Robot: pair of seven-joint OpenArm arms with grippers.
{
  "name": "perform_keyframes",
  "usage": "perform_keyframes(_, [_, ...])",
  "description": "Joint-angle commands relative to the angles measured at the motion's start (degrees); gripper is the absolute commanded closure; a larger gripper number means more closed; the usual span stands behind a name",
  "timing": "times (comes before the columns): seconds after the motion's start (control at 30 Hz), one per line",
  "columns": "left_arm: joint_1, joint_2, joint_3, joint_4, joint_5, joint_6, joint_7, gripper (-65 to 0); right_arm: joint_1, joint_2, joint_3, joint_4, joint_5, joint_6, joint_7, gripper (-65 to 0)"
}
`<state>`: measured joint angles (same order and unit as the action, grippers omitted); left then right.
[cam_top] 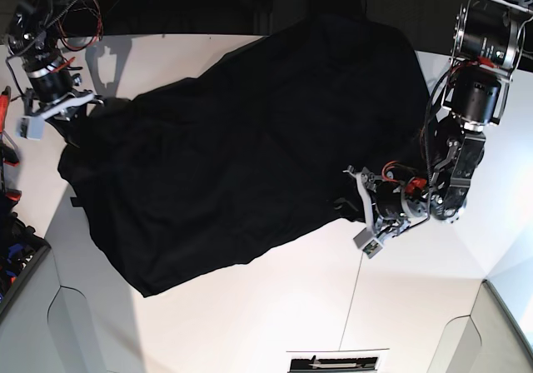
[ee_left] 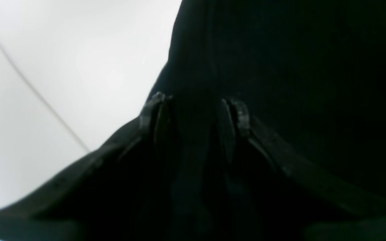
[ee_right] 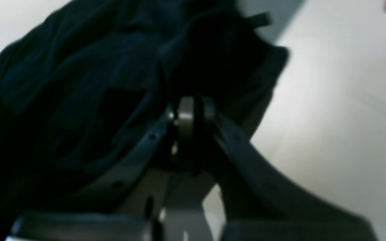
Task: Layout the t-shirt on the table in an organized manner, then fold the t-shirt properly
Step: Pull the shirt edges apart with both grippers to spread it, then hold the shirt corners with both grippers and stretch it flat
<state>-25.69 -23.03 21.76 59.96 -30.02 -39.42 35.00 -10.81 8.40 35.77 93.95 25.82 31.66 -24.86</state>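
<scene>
**Right gripper clamped on the shirt, spread under way**

Black t-shirt sprawled wide across the white table, print nowhere in sight, so probably face down or turned under. Left gripper part open above the cloth, dark fabric visible between the fingertips. Right gripper pressed together on a bunched corner, a floppy flap sticking up above it. Held at one edge only, most likely to pull the cloth taut and flatten it before any fold.

Soft, matte knit throughout, rumpled into shallow ridges, outline ragged rather than square. Smooth, faintly glossy tabletop beneath, crossed by a thin dark seam. Sleeves and collar impossible to pick out in the dark mass. Layout judged unfinished; folding not yet begun.
</scene>
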Motion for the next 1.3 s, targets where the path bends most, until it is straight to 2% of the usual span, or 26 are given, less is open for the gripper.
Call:
perform_keyframes(0.0, [-2.1,-0.5,0.3,0.6,-0.9,-0.2,-1.1,-28.5,0.7,0.7,1.6,1.1,1.9,0.1,0.5,0.0])
perform_keyframes(0.03, [-2.1,-0.5,0.6,0.7,-1.0,-0.2,-1.1,-28.5,0.6,0.8,2.5,1.1,3.1,0.1,0.1,-3.9])
perform_keyframes(0.1, [-1.9,-0.6,0.5,0.7,-1.0,-0.3,-0.5,-28.5,0.6,0.8,4.1,1.2,6.1,0.1,-1.2,-18.5])
perform_keyframes(0.17, [-1.7,-1.1,0.5,0.9,-2.5,-0.4,1.5,-28.4,0.7,0.8,5.4,1.2,8.7,0.1,-2.3,-26.4])
perform_keyframes(0.37, [-0.2,-4.8,-0.2,6.7,-15.9,-0.6,8.8,-28.4,0.9,0.8,7.6,3.2,11.7,0.7,-2.4,-27.0])
perform_keyframes(0.47, [3.9,-7.4,-2.0,12.8,-17.6,-0.6,10.3,-28.4,1.1,0.8,7.6,4.4,11.2,0.7,-2.3,-27.0])
perform_keyframes(0.57, [9.8,-9.6,-5.7,18.5,-17.9,-0.6,10.3,-28.4,3.0,0.8,7.6,4.2,6.9,-0.4,-2.4,-27.0])
perform_keyframes(0.67, [16.8,-10.9,-11.9,23.9,-19.5,-0.6,10.3,-28.3,5.2,1.6,7.6,3.1,4.3,-3.7,-2.3,-27.0])
perform_keyframes(0.73, [21.8,-11.0,-17.3,27.4,-20.4,-0.6,10.3,-28.3,6.4,2.2,7.6,2.5,2.9,-5.0,-2.3,-27.0])
perform_keyframes(0.87, [32.0,-10.9,-27.6,32.5,-23.0,-0.6,10.4,-28.3,7.0,3.6,7.6,0.1,2.4,-4.9,-2.4,-27.4])
perform_keyframes(1.0, [39.0,-10.9,-35.1,32.8,-25.5,-0.6,10.5,-28.4,8.5,3.7,7.3,-5.4,2.6,-4.9,-2.3,-27.4])
perform_keyframes(1.1, [42.2,-9.9,-38.3,32.7,-25.4,-0.6,10.5,-28.4,10.4,3.8,6.5,-11.4,2.7,-3.9,-2.3,-27.4])
perform_keyframes(1.2, [43.5,-8.0,-38.6,32.1,-22.6,-0.6,10.3,-28.4,12.3,4.0,5.2,-16.7,2.7,-0.9,-1.9,-27.4])
perform_keyframes(1.27, [43.2,-6.4,-38.6,30.6,-20.1,-0.6,9.7,-28.3,13.2,3.9,4.0,-18.6,3.2,-0.2,-1.9,-27.4])
